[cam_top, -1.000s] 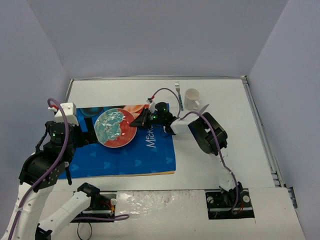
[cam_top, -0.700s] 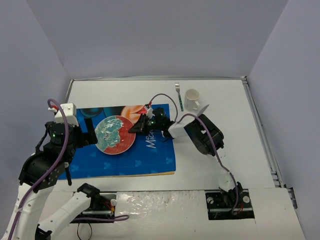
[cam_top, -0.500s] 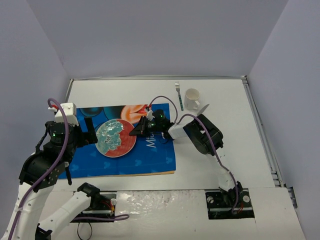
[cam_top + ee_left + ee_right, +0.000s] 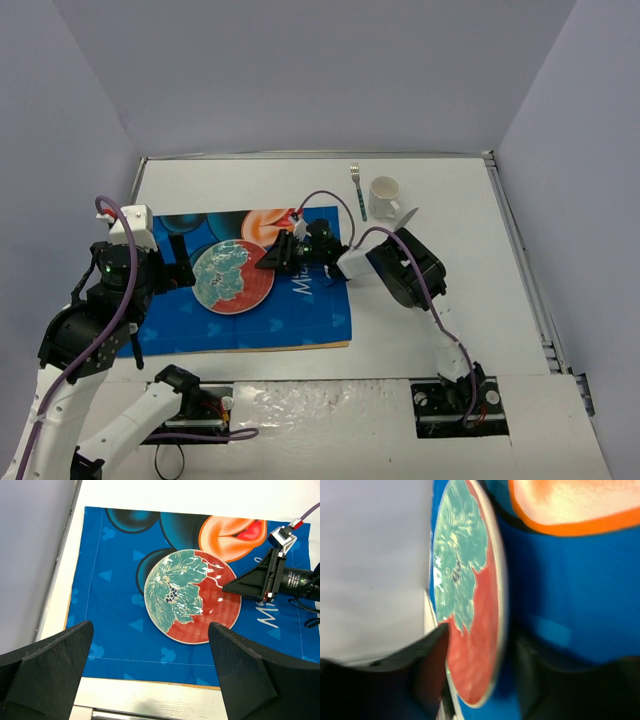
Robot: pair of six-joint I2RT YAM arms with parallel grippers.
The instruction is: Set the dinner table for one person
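Right wrist: plate rim is straddled by right end effector, slightly spread, likely for seating it on placemat.
Left end effector: spread, empty, parked aside.

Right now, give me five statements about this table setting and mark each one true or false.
1. The plate lies on the blue placemat. True.
2. The fork lies on the plate. False: it lies on the bare table, beyond the placemat.
3. The left gripper holds the cup. False: it is open and empty above the placemat.
4. The right gripper has its fingers at the plate's rim. True.
5. The cup stands just right of the fork. True.
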